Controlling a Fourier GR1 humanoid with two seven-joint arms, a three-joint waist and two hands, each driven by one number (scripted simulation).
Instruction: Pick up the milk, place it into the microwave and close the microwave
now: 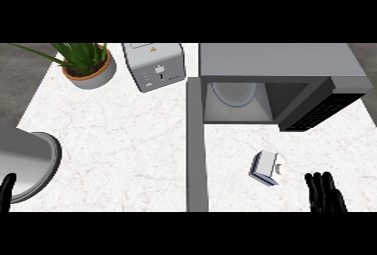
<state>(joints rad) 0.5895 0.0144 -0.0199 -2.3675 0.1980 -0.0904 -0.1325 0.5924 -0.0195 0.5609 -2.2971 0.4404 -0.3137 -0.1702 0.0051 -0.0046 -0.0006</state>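
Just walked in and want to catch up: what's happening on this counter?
The microwave stands open, door swung out to the left. The milk carton sits on the counter in front of it, not yet picked up. The right hand is open just right of the carton, holding nothing; the left hand shows at the lower left edge.

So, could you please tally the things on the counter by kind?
Appliances: 2, boxy silver toaster, grey microwave with open door
Plants: 1, green plant in round pot
Cartons: 1, white milk carton
Vessels: 1, round grey metal vessel
Total: 5
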